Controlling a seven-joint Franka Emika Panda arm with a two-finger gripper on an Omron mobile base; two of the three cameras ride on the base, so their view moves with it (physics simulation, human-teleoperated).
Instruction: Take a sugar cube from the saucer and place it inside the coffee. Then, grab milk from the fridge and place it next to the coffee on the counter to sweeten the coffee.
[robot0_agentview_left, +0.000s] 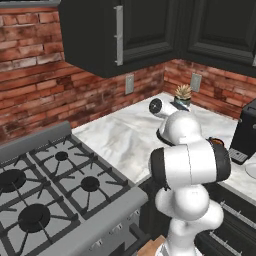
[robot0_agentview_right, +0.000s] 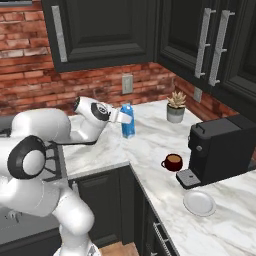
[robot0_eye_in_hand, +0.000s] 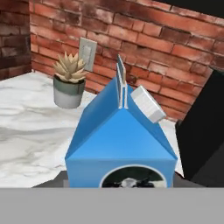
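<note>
My gripper (robot0_agentview_right: 121, 118) is shut on the milk (robot0_agentview_right: 128, 121), a blue carton that it holds upright low over the counter (robot0_agentview_right: 150, 135), left of the plant. In the hand view the milk (robot0_eye_in_hand: 120, 140) sits close in front with its white cap to the right. The coffee (robot0_agentview_right: 173, 161), a maroon cup of brown liquid, stands on the counter in front of the black coffee machine, well to the right of the carton. The white saucer (robot0_agentview_right: 199, 203) lies nearer the counter's front edge and looks bare. The sugar cube and the fridge are out of view.
A black coffee machine (robot0_agentview_right: 220, 147) stands right of the cup. A small potted plant (robot0_agentview_right: 175, 107) sits by the brick wall. A gas stove (robot0_agentview_left: 55, 185) lies left of the counter. Dark cabinets (robot0_agentview_right: 105, 30) hang overhead.
</note>
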